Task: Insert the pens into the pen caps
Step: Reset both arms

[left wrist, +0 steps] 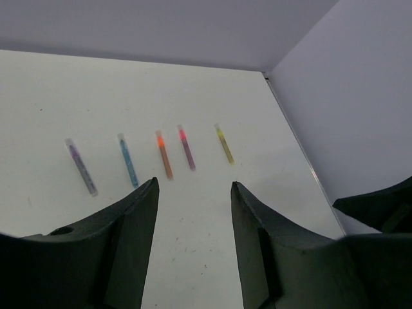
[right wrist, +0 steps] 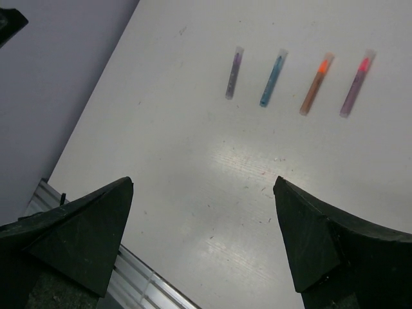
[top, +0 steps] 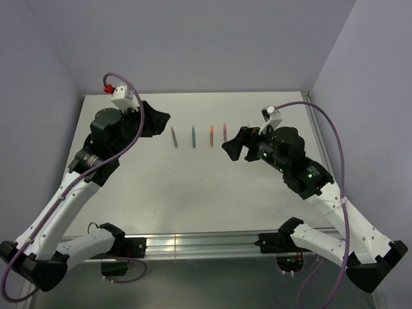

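At the left of the white table (top: 193, 193), the left gripper (left wrist: 193, 190) hangs above the surface with its jaws partly spread and nothing between them. Just to its right, toward the far side of the table, the pens (top: 193, 137) lie flat in a row, roughly parallel and apart from one another: a grey-purple pen (left wrist: 82, 167), a blue pen (left wrist: 127, 160), an orange pen (left wrist: 164, 155), a pink-red pen (left wrist: 187, 147) and a yellow pen (left wrist: 224, 143). The overhead view shows the first four of them and only the tip of the yellow one. At the right end of the row the right gripper (right wrist: 203, 187) is poised over the table, its jaws spread wide and empty. Neither gripper touches any pen.
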